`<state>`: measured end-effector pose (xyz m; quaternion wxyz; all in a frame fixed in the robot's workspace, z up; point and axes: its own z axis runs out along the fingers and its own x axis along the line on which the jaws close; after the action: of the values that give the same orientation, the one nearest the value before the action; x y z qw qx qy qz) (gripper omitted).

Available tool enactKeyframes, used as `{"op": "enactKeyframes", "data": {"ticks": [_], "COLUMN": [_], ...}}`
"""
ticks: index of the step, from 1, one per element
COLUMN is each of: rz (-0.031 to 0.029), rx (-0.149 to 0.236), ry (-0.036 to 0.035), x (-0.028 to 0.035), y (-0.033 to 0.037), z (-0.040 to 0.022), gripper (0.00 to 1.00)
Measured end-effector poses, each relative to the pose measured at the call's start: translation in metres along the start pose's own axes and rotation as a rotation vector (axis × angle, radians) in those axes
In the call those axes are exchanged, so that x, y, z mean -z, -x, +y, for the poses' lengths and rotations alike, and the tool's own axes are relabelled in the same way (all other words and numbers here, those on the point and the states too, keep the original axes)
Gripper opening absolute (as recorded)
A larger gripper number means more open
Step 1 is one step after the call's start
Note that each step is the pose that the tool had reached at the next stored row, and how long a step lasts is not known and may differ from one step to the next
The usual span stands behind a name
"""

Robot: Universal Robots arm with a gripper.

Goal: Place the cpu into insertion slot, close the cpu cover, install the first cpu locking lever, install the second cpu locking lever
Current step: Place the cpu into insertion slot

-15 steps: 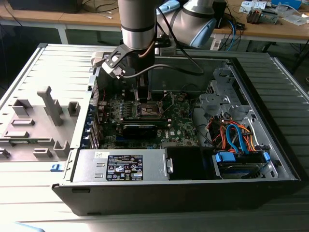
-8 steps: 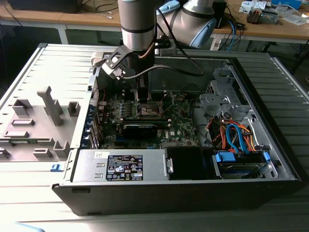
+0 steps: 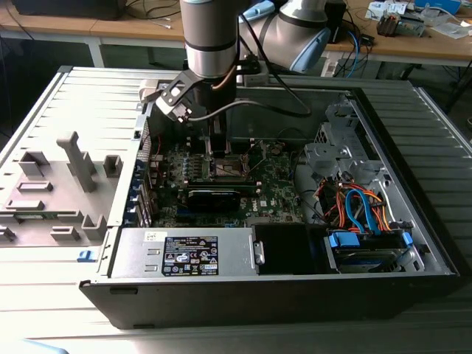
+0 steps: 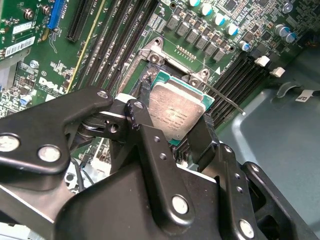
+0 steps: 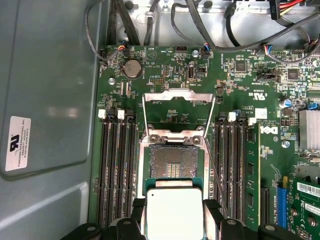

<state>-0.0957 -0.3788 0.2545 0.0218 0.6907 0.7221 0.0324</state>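
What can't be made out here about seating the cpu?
First wrist view: the cpu overlaps one rim of the insertion slot; the frame edge cuts off part of the cpu and the claw.
Second wrist view: the claw covers two sides of the cpu.
Exterior view: the arm blocks the cpu-to-slot gap, so its height is unknown.

An open computer case [image 3: 280, 299] lies on a ridged grey table [image 3: 96, 96]. A green circuit board [image 3: 276, 188] covers the case's floor, and a long black card [image 3: 214, 198] stands across the board's near part. A silver power supply [image 3: 184, 254] sits along the case's near edge. Orange and blue cables [image 3: 358, 206] bunch in the case's corner at the exterior view's right. A grey plastic fixture [image 3: 51, 192] rests on the table beside the case. In the first wrist view a coin battery [image 5: 132, 69] sits near the board's edge, black memory slots [image 5: 117, 165] run in parallel rows, and a white label [image 5: 19, 142] is stuck on the case's grey wall.
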Motion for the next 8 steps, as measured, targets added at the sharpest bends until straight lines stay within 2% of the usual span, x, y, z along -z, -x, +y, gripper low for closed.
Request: {"op": "enactKeyframes", "data": {"ticks": [8], "rz": [-0.0008], "rx": [0.001], "ry": [0.0000], "x": [-0.0064], "y": [0.0002], "z": [0.0003], "gripper": [0.55]}}
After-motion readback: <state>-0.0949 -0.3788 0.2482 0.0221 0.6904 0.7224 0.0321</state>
